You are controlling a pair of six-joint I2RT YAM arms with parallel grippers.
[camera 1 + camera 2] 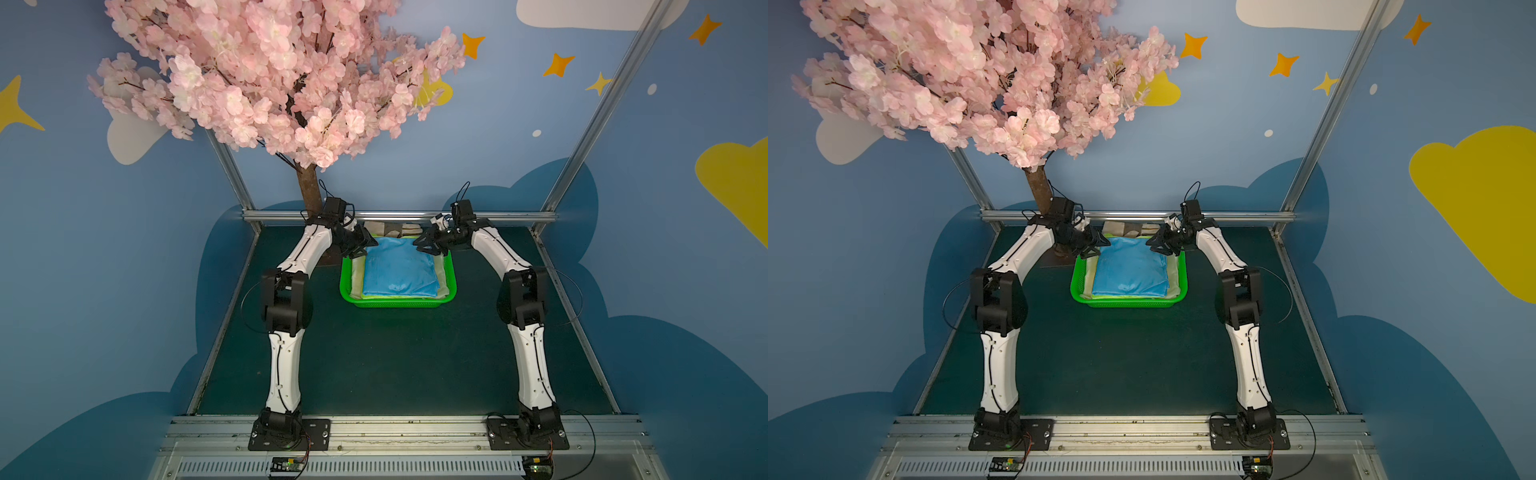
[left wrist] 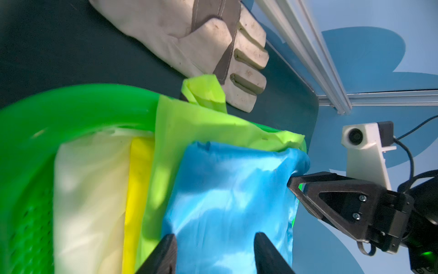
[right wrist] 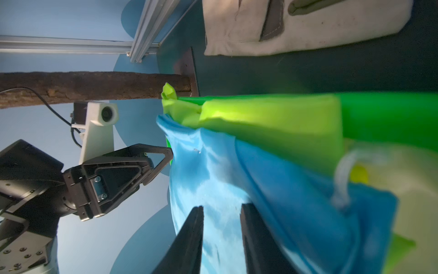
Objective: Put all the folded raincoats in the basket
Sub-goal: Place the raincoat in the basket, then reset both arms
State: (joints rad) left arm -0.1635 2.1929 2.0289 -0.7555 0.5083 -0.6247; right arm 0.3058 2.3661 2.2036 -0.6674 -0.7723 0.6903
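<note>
Jaws of both grippers stood parted, and neither appeared to pinch cloth. The left gripper (image 2: 215,237) showed a wide gap between its fingers, the right gripper (image 3: 221,208) a narrower one, with blue fabric visible beyond each.

Nearest the camera lay the bare dark green mat (image 1: 395,365), then the near wall of the green basket (image 1: 399,304). Inside it, in both top views, the folded blue raincoat (image 1: 399,270) lay flat on top of a stack, so the placing looked essentially done. The left wrist view showed cream (image 2: 90,189), yellow (image 2: 138,178) and lime-green (image 2: 189,123) folded sheets beneath it. The two grippers sat at the raincoat's far corners, one on each side, tips close to the cloth. Beyond the basket lay a pale work glove (image 1: 395,228), and further off the tree trunk (image 1: 309,187).

The raincoat looked thin, glossy and limp: light, slippery, and likely to unfold if lifted by one point. Matching corners of the folded edge, pinched through all layers, seemed the safest hold.
</note>
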